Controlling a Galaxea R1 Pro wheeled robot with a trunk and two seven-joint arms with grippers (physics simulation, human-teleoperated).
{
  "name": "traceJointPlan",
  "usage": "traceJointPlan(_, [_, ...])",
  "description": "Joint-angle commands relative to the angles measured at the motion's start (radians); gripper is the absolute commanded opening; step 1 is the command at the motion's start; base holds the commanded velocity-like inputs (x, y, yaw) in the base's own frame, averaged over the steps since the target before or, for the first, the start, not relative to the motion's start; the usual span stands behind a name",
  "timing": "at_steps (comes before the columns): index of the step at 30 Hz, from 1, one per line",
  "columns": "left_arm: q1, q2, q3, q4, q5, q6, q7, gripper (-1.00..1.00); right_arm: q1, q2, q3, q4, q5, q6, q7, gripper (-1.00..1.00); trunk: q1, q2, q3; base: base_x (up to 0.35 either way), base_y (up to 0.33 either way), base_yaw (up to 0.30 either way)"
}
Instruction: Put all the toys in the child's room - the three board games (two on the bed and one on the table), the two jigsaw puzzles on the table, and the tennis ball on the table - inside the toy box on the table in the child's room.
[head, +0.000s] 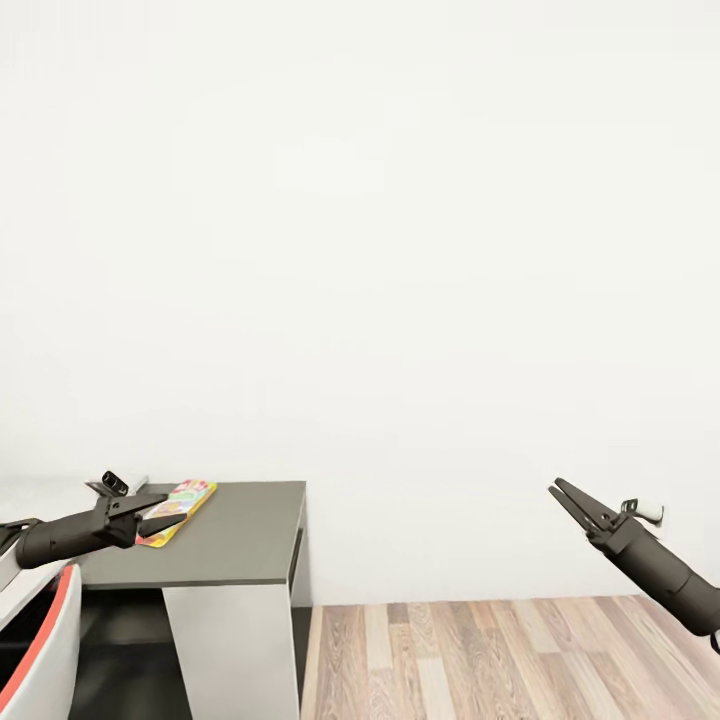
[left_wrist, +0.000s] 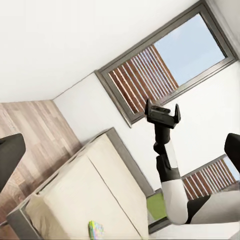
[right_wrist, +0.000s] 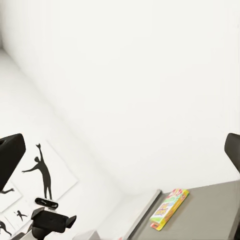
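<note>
A colourful board game lies flat near the back left of the grey table; the right wrist view shows the same game on the tabletop. My left gripper hovers open well short of the game, holding nothing. My right gripper hangs open and empty in the air far to the right of the table, over the floor. In the left wrist view another colourful box rests on the beige bed. The toy box, puzzles and tennis ball are out of view.
A white chair with a red rim stands at the table's near left. Wooden floor stretches right of the table, below a bare white wall. A window with slatted blinds is beyond the bed. Silhouette pictures hang on a wall.
</note>
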Motion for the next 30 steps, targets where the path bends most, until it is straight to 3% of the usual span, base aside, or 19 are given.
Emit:
traceJointPlan(1, [0.000,0.001,-0.005,0.001,0.003,0.010,-0.005,1.00,-0.001,0.000,-0.001,0.000,-0.002,0.005,0.001,1.00,0.000,-0.001,0.000,-0.091,0.108,-0.278])
traceJointPlan(30, [0.000,0.000,-0.005,0.001,0.003,0.009,-0.005,1.00,-0.001,0.000,-0.001,0.002,-0.004,0.004,0.001,1.00,0.000,-0.001,0.019,-0.036,0.031,-0.278])
